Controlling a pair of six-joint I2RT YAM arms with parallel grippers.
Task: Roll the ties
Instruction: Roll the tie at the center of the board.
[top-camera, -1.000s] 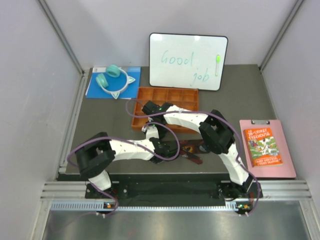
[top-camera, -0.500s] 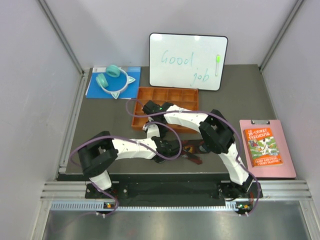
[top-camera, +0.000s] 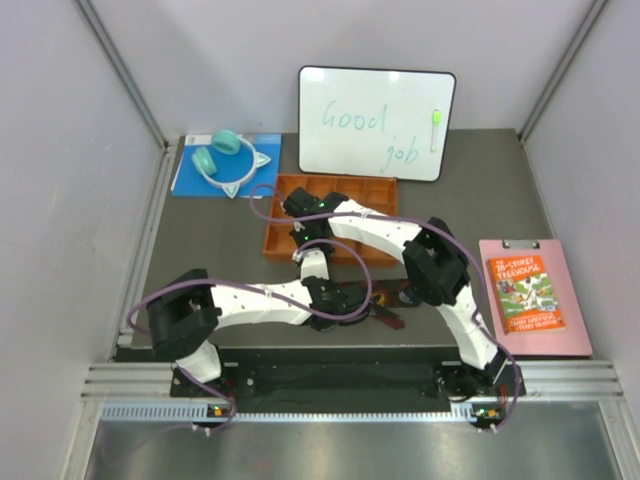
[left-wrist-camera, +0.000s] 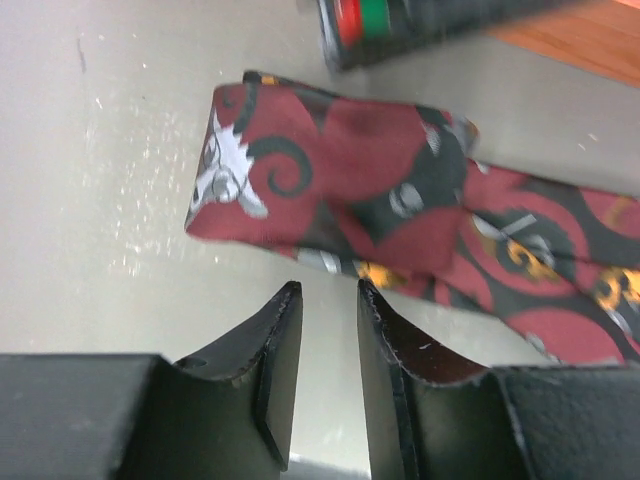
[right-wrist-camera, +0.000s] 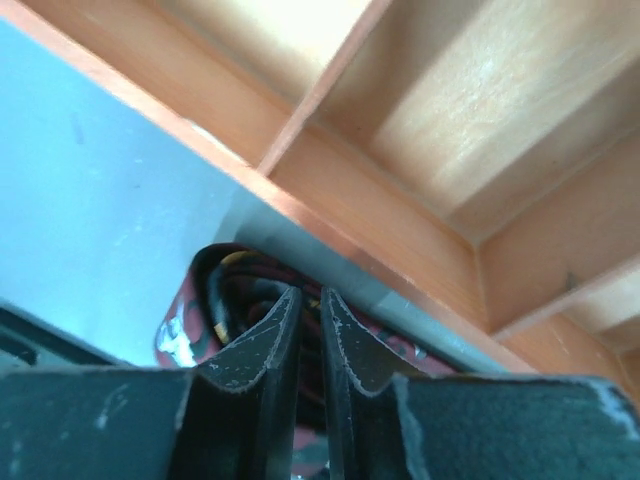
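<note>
The tie (left-wrist-camera: 350, 190) is dark maroon with black swirls and lies flat on the grey table, its folded end pointing left. My left gripper (left-wrist-camera: 328, 290) hovers just short of that fold, open, with only bare table between its fingers. In the right wrist view the tie's folded end (right-wrist-camera: 215, 290) lies under my right gripper (right-wrist-camera: 311, 292), right beside the orange tray's front wall (right-wrist-camera: 400, 230). Its jaws stand a narrow slit apart over the fabric. From above, both arms cover the fold and only the tie's tail (top-camera: 388, 300) shows.
The orange compartment tray (top-camera: 372, 186) sits behind the grippers. A whiteboard (top-camera: 375, 122) leans at the back. Teal headphones (top-camera: 225, 155) rest on a blue folder (top-camera: 195, 175) at back left. A pink clipboard with a book (top-camera: 527, 292) lies at the right.
My left gripper has opened and let go of the tie's fold. The right jaws have parted slightly, and both wrists have shifted a little toward the tray.
</note>
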